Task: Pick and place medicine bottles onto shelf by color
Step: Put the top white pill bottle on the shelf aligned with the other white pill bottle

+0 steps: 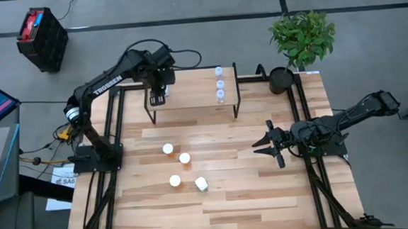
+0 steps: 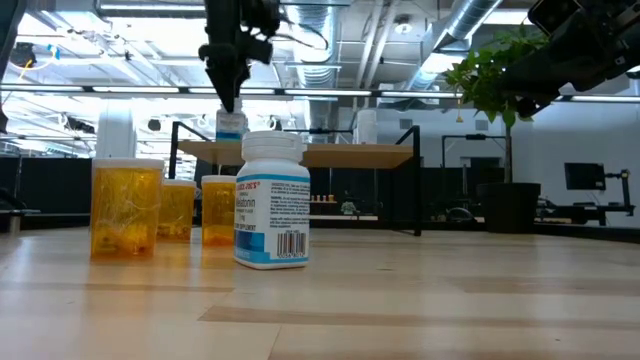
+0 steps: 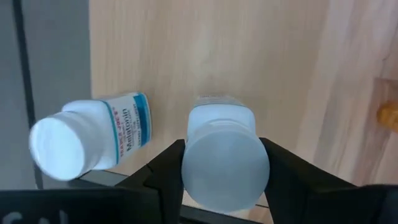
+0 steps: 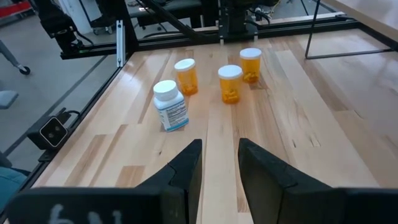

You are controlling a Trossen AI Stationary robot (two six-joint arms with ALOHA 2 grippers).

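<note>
A: Left gripper (image 3: 224,171) — clamped on a white bottle (image 3: 221,155) above the shelf (image 1: 188,94)'s left end?

B: Yes — lower it upright beside its white neighbour (image 3: 93,134), then release. Right gripper (image 4: 217,163) waits, pinched empty, off the shelf.

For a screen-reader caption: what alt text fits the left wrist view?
The left gripper holds a white bottle by its sides above the shelf's light wood top. A white bottle with a blue label stands beside it.
</note>
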